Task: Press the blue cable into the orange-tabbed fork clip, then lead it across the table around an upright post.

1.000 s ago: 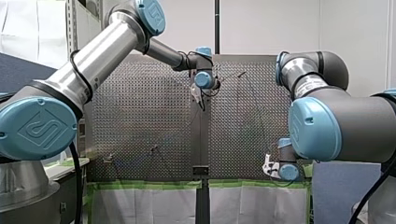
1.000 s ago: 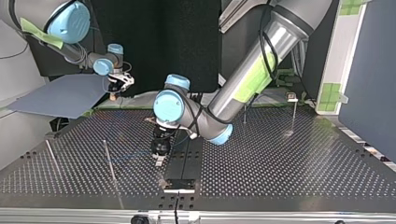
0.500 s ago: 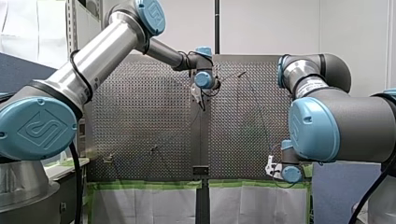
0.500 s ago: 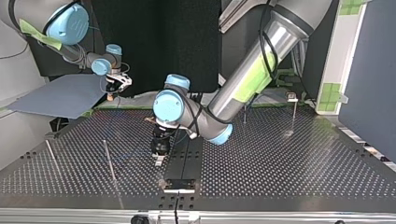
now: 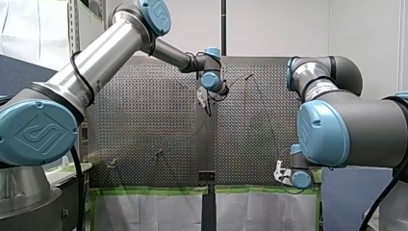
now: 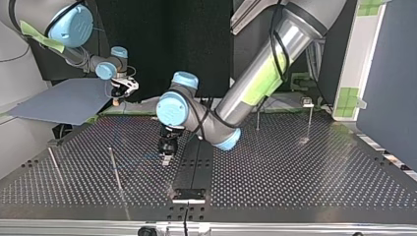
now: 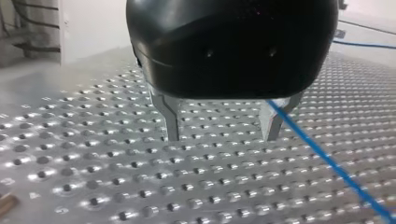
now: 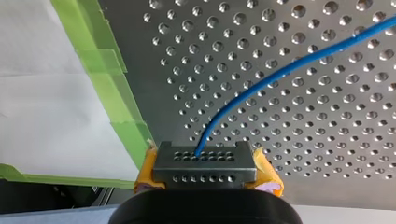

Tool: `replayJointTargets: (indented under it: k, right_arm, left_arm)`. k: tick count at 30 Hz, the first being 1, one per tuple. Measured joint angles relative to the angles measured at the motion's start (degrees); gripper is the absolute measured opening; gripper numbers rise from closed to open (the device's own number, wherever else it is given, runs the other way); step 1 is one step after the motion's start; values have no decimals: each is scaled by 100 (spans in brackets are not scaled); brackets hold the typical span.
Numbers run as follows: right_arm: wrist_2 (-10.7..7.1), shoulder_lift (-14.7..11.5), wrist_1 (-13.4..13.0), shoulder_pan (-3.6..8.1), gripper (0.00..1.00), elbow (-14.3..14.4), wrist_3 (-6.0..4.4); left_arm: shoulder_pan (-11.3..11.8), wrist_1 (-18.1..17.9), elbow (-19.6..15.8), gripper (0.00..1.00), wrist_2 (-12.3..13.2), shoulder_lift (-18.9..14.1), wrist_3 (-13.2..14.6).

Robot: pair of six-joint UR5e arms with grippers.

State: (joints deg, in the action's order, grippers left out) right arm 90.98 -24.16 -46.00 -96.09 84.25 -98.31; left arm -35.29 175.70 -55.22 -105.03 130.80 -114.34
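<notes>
Over the last second the left gripper [image 6: 166,155] shifts a little toward the top view's left and away from that camera, staying low over the table [image 6: 295,182]. The right gripper [image 6: 119,96] drifts slightly at first and now hardly moves. In the left wrist view the left gripper [image 7: 219,135] is wide open with nothing in its grasp. The cable [image 7: 327,161] crosses in front of one metal finger [image 7: 276,119] and runs on over the holes; I cannot tell whether it touches. The right gripper [image 8: 204,155] is closed on a small metal block between the yellow pads [image 8: 267,171]; the cable comes out of the block near the green tape [image 8: 100,63] at the table's edge and curves off across the plate. I read the small shift as the left gripper lining up on the taut cable to take or press it. The clip cannot be made out, so seating looks not yet done, and the run around a post [image 6: 114,169] is still ahead.
</notes>
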Motion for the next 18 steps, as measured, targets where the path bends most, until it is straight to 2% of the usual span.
replayJointTargets:
  k: [8,10,12,13,18]
  right_arm:
    - [0,1,44,14,0,0,0]
    - [0,2,44,15,0,0,-7]
    - [0,5,42,15,0,0,-13]
    - [-2,5,42,16,0,0,-14]
    - [-6,5,46,15,0,0,-15]
  left_arm:
    - [-112,466,2,87,-51,-5,127]
    - [-129,578,3,93,-64,-5,165]
    - [-142,710,3,93,-74,-6,196]
    - [-146,769,3,97,-77,-6,208]
    - [-150,1065,0,99,-81,-7,234]
